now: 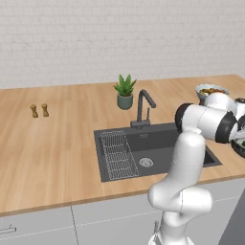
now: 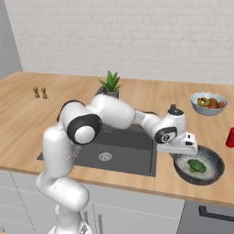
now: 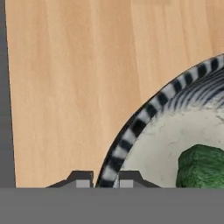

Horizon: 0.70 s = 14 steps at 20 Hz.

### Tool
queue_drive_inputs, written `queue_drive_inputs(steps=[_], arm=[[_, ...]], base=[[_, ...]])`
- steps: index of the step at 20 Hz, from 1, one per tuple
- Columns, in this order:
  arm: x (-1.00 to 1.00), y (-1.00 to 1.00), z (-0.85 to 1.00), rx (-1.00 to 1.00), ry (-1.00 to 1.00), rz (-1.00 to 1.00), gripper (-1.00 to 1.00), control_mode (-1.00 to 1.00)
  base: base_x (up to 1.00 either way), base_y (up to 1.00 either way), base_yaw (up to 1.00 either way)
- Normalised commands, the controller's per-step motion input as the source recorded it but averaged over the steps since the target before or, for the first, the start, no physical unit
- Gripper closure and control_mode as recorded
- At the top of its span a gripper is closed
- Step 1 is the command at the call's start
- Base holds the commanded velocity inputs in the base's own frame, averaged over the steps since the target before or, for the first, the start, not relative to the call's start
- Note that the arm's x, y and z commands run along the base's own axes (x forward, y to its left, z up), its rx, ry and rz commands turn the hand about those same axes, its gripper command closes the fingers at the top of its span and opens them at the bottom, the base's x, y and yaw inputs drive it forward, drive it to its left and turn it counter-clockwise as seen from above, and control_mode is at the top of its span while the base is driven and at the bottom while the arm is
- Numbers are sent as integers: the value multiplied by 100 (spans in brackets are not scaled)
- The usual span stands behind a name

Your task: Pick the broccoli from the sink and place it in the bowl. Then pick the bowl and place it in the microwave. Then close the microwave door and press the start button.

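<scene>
the small lumpy green broccoli floret (image 2: 197, 166) lies in the round dark striped bowl (image 2: 215, 172), which sits on the pale wooden counter (image 2: 151, 98) just right of the dark rectangular sink (image 1: 158, 143). the two-finger gripper (image 3: 101, 180) straddles the bowl's left rim, one fingertip outside and one inside. behind the sink stand a curved dark faucet (image 1: 142, 108) and a small potted green plant (image 1: 125, 91); a pale bowl of orange fruit (image 2: 209, 103) sits further back to the right.

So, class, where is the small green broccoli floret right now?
The small green broccoli floret lies inside the striped dark bowl, on the wooden counter right of the dark grey sink.
</scene>
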Motion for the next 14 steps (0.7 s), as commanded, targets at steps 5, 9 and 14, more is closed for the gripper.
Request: queue_drive_inputs(steps=[5, 9, 14], arm=[[-21, 12, 7, -8, -1, 19, 100, -100], [-17, 14, 21, -13, 5, 23, 100, -100], [-30, 1, 70, -10, 11, 27, 100, -100]], base=[[0, 0, 0], [0, 0, 0], [0, 0, 0]])
